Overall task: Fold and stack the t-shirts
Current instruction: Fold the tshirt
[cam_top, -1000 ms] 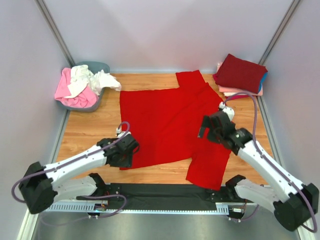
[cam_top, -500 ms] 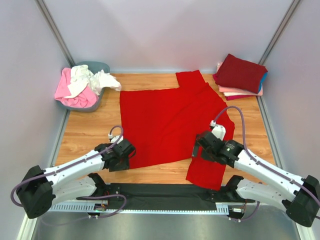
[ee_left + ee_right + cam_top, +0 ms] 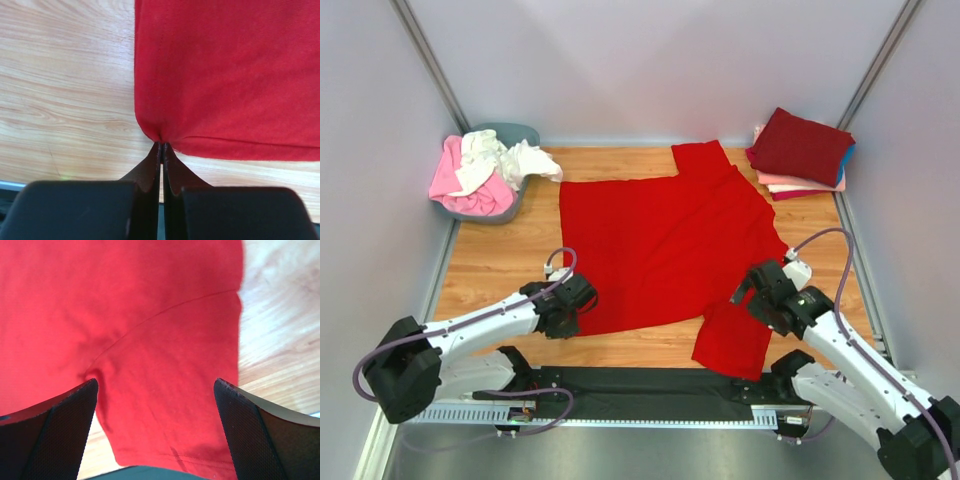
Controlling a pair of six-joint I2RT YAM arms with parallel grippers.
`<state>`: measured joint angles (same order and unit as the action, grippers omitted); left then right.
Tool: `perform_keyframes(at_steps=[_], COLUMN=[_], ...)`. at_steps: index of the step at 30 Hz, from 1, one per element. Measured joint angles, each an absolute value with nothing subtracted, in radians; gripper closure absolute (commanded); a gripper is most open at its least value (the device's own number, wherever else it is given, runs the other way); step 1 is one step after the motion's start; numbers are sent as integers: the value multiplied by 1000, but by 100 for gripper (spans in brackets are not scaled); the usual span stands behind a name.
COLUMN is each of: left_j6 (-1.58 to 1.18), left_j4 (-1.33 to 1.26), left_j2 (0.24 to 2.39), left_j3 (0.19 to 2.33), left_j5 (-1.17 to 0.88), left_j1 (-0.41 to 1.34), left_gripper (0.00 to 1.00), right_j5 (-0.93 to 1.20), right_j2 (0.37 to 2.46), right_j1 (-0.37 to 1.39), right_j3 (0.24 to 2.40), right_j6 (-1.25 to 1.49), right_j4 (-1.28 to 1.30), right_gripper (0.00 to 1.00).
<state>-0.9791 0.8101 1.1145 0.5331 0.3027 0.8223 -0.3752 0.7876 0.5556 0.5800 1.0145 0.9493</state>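
left gripper [image 3: 161,145] closed (on shirt [image 3: 225,75] corner)

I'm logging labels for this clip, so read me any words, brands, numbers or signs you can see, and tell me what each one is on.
No text can be read in any view.
The red shirt, the folded stack, the clothes in the tub and the wooden table are all plain. No tag, print or sticker shows.
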Motion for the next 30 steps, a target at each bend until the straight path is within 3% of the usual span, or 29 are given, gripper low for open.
perform_keyframes(at_steps=[6,14,23,29,30], left_j6=[-966,-944,-936,-934,-933], left_j4=[784,760,735,736,736], left_j2=[1071,1069,1073,1082,1085], left_j3=[526,526,527,529,533], left_j5=[300,290,267,267,267], left_j1=[818,815,815,815,815], left_gripper=[100,100,100,100,100], right_j5=[-229,-182,-84,-81,-83], right_j2=[820,782,828,807,793], right_j1=[310,300,536,607,612], right_j3=[519,505,424,425,425], right_j6=[998,1013,1083,1110,1112], right_j4=[951,1054,1093,1115,1119], right_gripper=[5,12,17,33,41])
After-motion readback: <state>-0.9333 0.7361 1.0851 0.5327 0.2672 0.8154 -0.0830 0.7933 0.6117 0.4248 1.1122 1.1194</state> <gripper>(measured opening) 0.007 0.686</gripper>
